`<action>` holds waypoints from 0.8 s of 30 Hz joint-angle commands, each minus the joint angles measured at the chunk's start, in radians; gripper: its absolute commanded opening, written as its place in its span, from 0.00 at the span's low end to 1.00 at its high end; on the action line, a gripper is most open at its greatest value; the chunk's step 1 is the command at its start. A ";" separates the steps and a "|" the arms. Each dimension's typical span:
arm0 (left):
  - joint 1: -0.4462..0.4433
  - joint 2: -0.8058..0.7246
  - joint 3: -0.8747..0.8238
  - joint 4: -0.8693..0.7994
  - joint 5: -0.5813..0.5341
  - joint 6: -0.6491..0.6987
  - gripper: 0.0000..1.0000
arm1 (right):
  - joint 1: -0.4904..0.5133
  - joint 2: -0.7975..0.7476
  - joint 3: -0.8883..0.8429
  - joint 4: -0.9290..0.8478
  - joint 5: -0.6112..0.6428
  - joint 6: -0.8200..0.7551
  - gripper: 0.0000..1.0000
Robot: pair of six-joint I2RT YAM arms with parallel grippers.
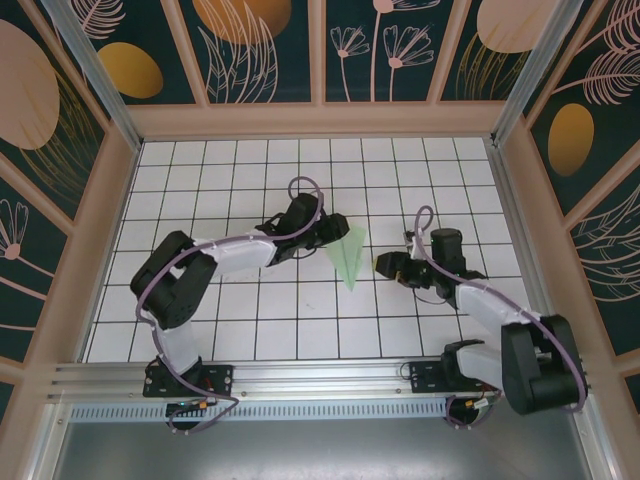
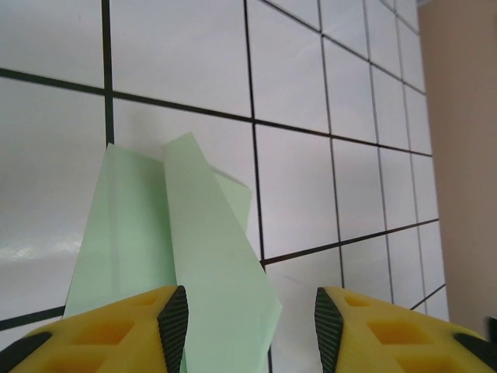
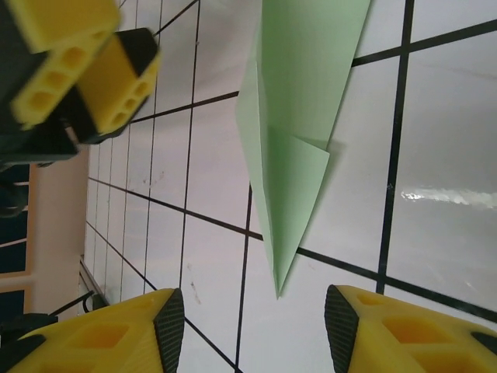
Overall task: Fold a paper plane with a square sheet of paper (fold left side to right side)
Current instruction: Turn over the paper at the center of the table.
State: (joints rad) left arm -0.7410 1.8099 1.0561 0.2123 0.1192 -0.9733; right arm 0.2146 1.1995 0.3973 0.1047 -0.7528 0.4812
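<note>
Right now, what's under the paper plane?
The paper plane lies on the white grid-tiled table; black grid lines run in beneath its edges. The patch directly under the folded layers is covered.

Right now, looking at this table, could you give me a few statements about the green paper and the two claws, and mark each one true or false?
1. The paper plane is folded into a slim pointed shape. True.
2. The right gripper is clamped on it. False: its jaws stand apart, and the plane's tip lies on the table near them, not gripped.
3. The plane rests on the white tiled table. True.
4. The left gripper is shut tight. False: its fingers stand apart, with a raised flap of the paper between them, close to one finger.
5. The plane's point faces the far wall. False: in the top view it points towards the arms' bases.
</note>
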 commanded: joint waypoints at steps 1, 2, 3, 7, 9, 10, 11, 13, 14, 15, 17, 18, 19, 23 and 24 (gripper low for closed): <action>-0.007 -0.070 -0.053 -0.021 -0.053 0.017 0.51 | 0.021 0.085 0.071 0.111 -0.026 0.003 0.54; -0.006 -0.087 -0.063 -0.022 -0.060 0.018 0.51 | 0.023 0.120 0.082 0.130 -0.027 0.007 0.54; -0.005 -0.091 -0.075 -0.024 -0.067 0.018 0.51 | 0.025 0.153 0.093 0.149 -0.028 0.013 0.54; -0.006 -0.164 -0.117 -0.032 -0.084 0.016 0.52 | 0.053 0.254 0.156 0.165 -0.011 0.009 0.53; -0.006 -0.183 -0.128 -0.041 -0.094 0.018 0.53 | 0.070 0.306 0.188 0.170 -0.002 0.005 0.53; -0.007 -0.189 -0.132 -0.042 -0.097 0.018 0.53 | 0.079 0.332 0.200 0.173 -0.001 0.006 0.53; -0.007 -0.196 -0.136 -0.044 -0.100 0.018 0.53 | 0.087 0.359 0.215 0.177 0.000 0.008 0.52; -0.005 -0.205 -0.143 -0.047 -0.101 0.017 0.53 | 0.104 0.405 0.241 0.179 0.009 0.010 0.51; -0.006 -0.208 -0.144 -0.048 -0.103 0.019 0.53 | 0.110 0.423 0.253 0.179 0.018 0.011 0.50; -0.006 -0.211 -0.146 -0.050 -0.103 0.018 0.53 | 0.116 0.441 0.263 0.179 0.029 0.013 0.49; -0.005 -0.217 -0.146 -0.050 -0.104 0.018 0.54 | 0.122 0.468 0.273 0.189 0.040 0.019 0.46; -0.006 -0.219 -0.146 -0.050 -0.103 0.017 0.54 | 0.127 0.481 0.279 0.189 0.051 0.021 0.43; -0.006 -0.221 -0.147 -0.051 -0.104 0.019 0.54 | 0.129 0.490 0.283 0.190 0.055 0.022 0.40; -0.006 -0.242 -0.153 -0.049 -0.098 0.019 0.54 | 0.130 0.500 0.284 0.227 0.007 0.017 0.17; -0.006 -0.254 -0.156 -0.048 -0.099 0.019 0.54 | 0.127 0.488 0.285 0.232 -0.012 0.008 0.11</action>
State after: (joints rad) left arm -0.7410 1.6032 0.9157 0.1738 0.0383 -0.9730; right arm 0.3386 1.6917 0.6571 0.2783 -0.7216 0.5087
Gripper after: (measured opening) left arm 0.540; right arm 0.148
